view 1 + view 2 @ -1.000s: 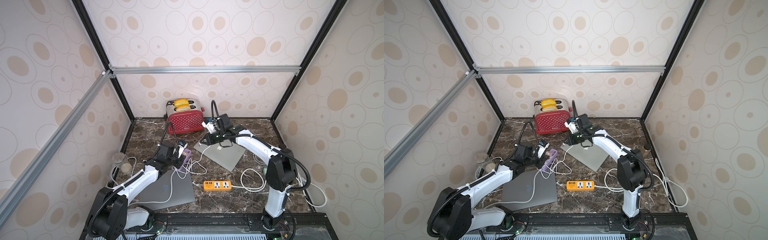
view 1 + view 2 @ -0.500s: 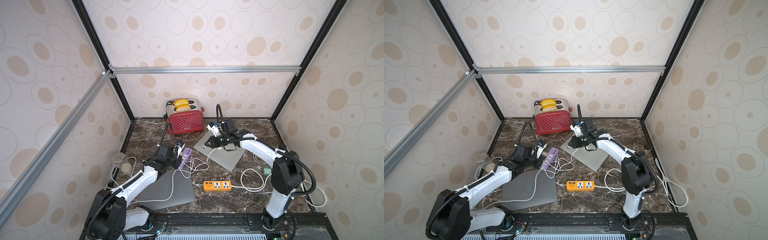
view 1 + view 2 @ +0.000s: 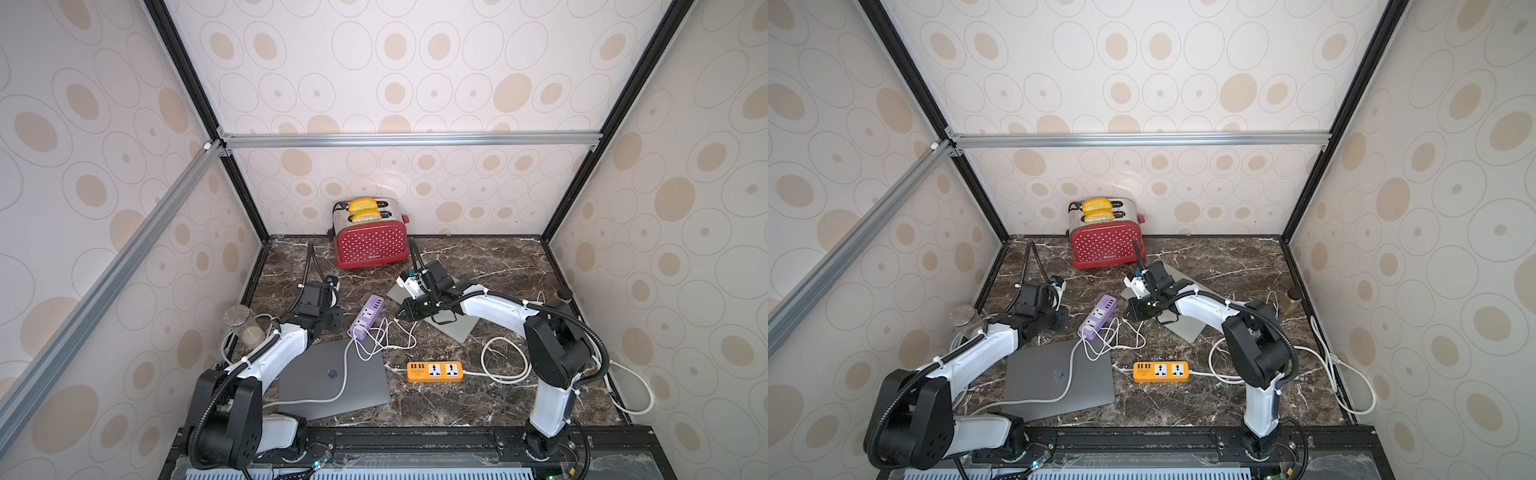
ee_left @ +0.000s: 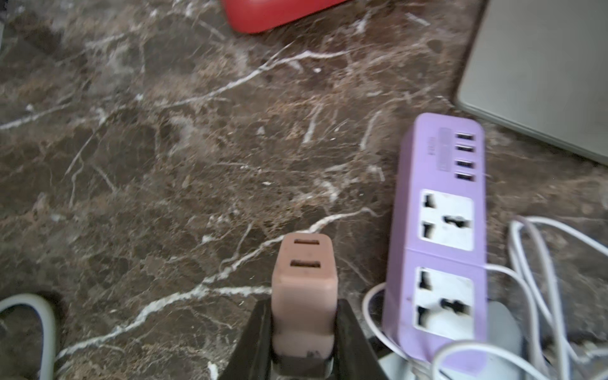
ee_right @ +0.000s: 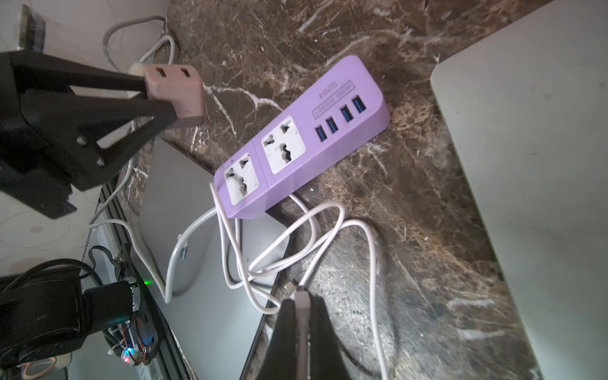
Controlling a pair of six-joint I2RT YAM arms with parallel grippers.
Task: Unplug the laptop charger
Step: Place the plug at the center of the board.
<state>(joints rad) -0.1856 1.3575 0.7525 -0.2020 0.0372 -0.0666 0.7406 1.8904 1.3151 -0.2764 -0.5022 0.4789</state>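
**Charger brick held clear of the purple strip**

A dark marble tabletop is seen in both top views, enclosed by patterned walls. At its front left a closed dark grey laptop is laid flat, and a thick white cord is draped across its lid. A silver laptop is placed farther back on the right, partly covered by the right arm. A red toaster is stood against the back wall, with two bread slices seated in its slots.

Between the two arms a purple power strip is laid, its socket end just at the dark laptop's back corner. Both of its sockets and all four USB ports are seen empty. An orange power strip is laid beside the dark laptop's right edge.

The pinkish charger brick is clamped between the jaws of the left gripper. It is held apart from the purple strip, on the side away from the silver laptop, with its two USB ports uncovered. The right gripper is closed narrowly on a cable plug. The thin white cable attached to it is looped loosely near the strip's socket end.
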